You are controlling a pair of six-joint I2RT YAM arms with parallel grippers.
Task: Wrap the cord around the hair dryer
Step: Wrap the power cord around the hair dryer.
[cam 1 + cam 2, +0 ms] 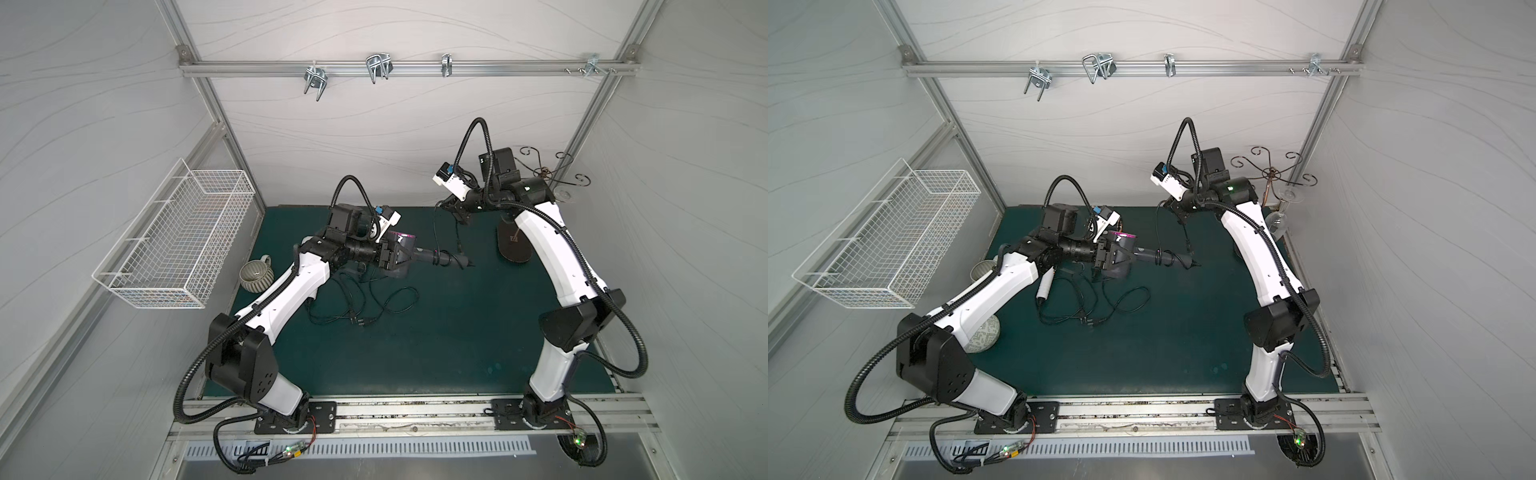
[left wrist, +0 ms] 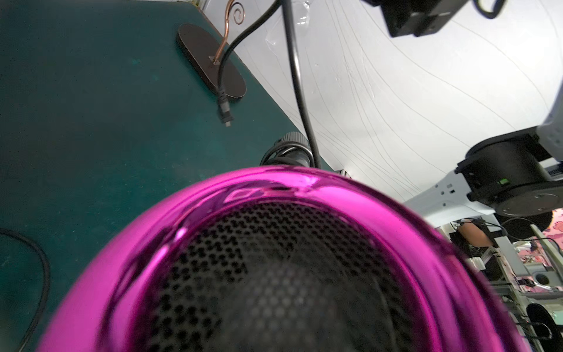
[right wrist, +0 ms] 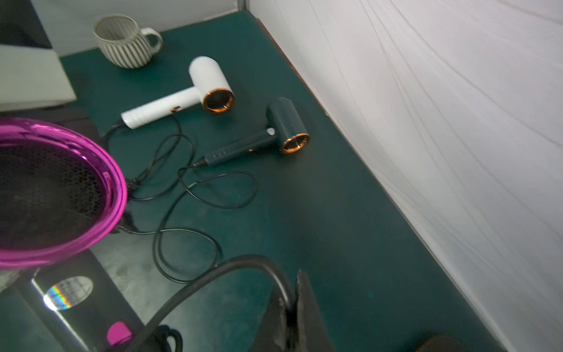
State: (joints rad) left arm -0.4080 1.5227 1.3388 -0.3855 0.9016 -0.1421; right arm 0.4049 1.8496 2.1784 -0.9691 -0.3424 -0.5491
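The right gripper [image 1: 458, 212] is pinched tight on the black cord [image 1: 435, 230], lifted above the handle, with the plug [image 2: 225, 113] dangling below. The left gripper [image 1: 400, 261] clamps the head of the magenta hair dryer [image 2: 304, 189]. Its handle points toward the right arm and carries a few turns of cord. To wrap well, I'd keep the cord taut, circle close beside the last turn and mind the short tail. The 2 containers, striped mug [image 3: 128, 39] and wire basket [image 1: 174, 245], both look empty.
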